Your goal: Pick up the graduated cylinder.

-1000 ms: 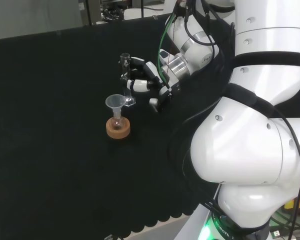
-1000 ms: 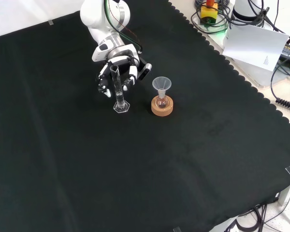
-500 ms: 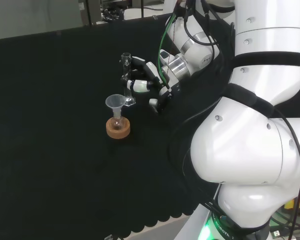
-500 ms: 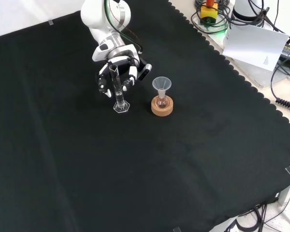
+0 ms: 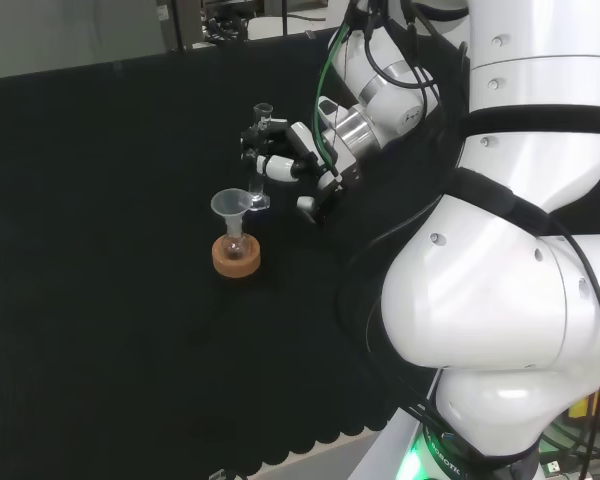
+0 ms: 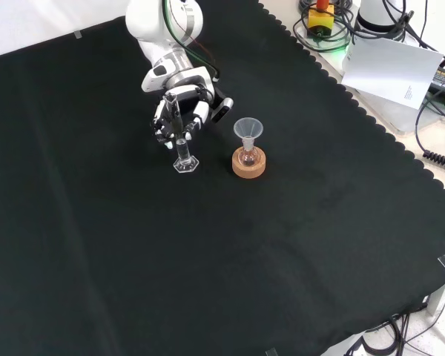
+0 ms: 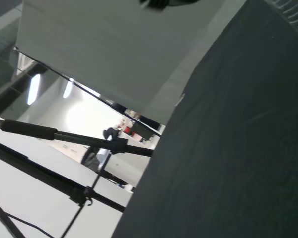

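Observation:
The graduated cylinder (image 5: 260, 160) is a slim clear tube on a flat foot, standing on the black cloth (image 7: 248, 148). Its top leans a little toward the arm in the head view, and its foot (image 6: 185, 164) rests on the cloth. The hand (image 5: 285, 163) is at the cylinder's middle, fingers curled round the tube from both sides. In the front view the hand (image 6: 179, 110) comes in from the top and wraps the tube's upper half, leaving the cylinder (image 6: 182, 147) bare just above the foot.
A small round flask with a clear funnel (image 5: 230, 205) in its neck sits on a cork ring (image 5: 236, 257), close beside the cylinder's foot; the cork ring (image 6: 249, 165) lies to its right in the front view. Paper and cables (image 6: 400, 59) lie beyond the cloth's scalloped edge.
The fingers have closed in round the cylinder. Its top has tipped toward the arm while its foot has stayed in place. The flask has not moved.

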You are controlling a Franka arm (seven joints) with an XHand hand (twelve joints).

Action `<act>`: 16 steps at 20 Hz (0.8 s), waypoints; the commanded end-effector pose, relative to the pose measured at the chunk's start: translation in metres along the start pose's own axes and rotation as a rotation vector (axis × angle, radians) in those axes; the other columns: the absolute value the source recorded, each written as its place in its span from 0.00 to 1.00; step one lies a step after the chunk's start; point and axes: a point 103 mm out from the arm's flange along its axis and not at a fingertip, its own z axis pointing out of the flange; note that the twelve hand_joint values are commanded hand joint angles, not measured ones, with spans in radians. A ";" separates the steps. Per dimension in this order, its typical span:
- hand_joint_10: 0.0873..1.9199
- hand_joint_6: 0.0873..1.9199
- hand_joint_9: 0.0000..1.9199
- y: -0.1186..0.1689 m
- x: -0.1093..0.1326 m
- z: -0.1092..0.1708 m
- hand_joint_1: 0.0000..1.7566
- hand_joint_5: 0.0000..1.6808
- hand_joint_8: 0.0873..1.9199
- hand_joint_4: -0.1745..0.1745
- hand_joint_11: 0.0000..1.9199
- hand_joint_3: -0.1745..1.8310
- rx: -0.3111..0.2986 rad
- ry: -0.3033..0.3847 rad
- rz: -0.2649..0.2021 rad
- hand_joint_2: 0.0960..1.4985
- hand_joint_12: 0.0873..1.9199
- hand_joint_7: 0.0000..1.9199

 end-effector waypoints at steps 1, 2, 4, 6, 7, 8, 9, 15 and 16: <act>0.05 0.62 0.64 0.002 0.005 0.000 0.64 0.49 0.32 0.00 0.52 0.11 0.014 -0.130 0.017 0.77 0.45 0.44; 0.05 0.62 0.64 0.002 0.005 -0.001 0.64 0.49 0.32 0.00 0.53 0.10 0.023 -0.148 0.015 0.78 0.45 0.44; 0.05 0.62 0.65 0.003 0.007 -0.002 0.64 0.50 0.32 0.00 0.53 0.10 0.039 -0.181 0.010 0.78 0.45 0.45; 0.05 0.62 0.65 0.004 0.008 -0.003 0.64 0.50 0.32 0.00 0.53 0.09 0.052 -0.198 0.007 0.78 0.44 0.45; 0.05 0.62 0.65 0.005 0.008 -0.003 0.64 0.50 0.32 0.00 0.54 0.09 0.060 -0.207 0.005 0.78 0.44 0.45; 0.05 0.62 0.65 0.005 0.009 -0.003 0.64 0.50 0.32 0.00 0.54 0.09 0.068 -0.216 0.003 0.78 0.44 0.46; 0.05 0.62 0.66 0.005 0.009 -0.004 0.64 0.50 0.32 0.00 0.54 0.09 0.077 -0.228 0.001 0.78 0.44 0.46; 0.05 0.62 0.67 0.011 0.019 -0.012 0.64 0.50 0.31 0.00 0.55 0.09 0.168 -0.357 -0.017 0.78 0.43 0.48; 0.05 0.61 0.67 0.012 0.021 -0.015 0.64 0.50 0.31 0.00 0.55 0.09 0.182 -0.372 -0.018 0.78 0.42 0.48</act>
